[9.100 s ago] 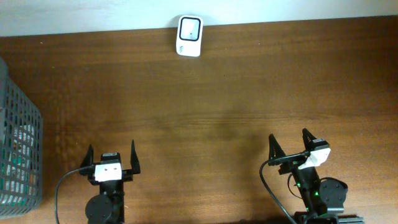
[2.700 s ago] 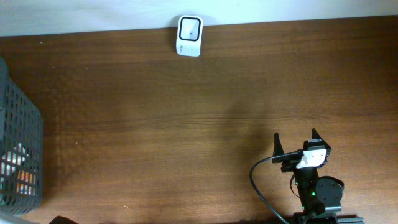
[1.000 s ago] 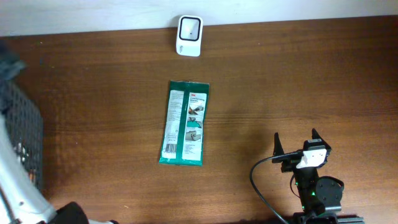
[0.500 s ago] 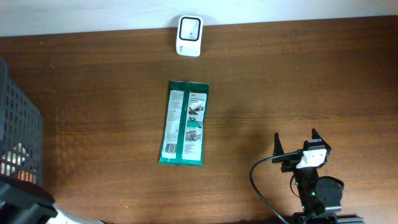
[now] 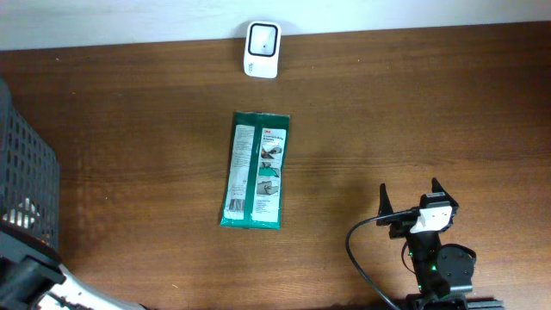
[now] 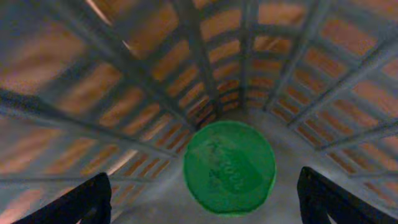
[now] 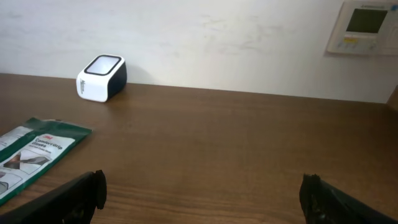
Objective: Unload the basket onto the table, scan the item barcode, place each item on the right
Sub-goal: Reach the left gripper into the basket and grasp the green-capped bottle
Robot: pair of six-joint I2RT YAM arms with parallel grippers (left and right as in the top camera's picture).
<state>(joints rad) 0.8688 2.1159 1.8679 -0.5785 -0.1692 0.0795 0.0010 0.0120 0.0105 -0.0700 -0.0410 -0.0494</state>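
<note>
Packet [image 5: 254, 170], long axis toward scanner [image 5: 262, 50], lies ahead-left of nearer right gripper [image 5: 409, 193], wide and empty; left gripper [image 6: 202, 190] wide too.

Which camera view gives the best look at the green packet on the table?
The overhead view: the whole green packet lies flat, uncovered. The right wrist view catches only one end, at a low angle. The left wrist view does not show it.

Blurred green disc [image 6: 229, 168], perhaps a lid
</note>
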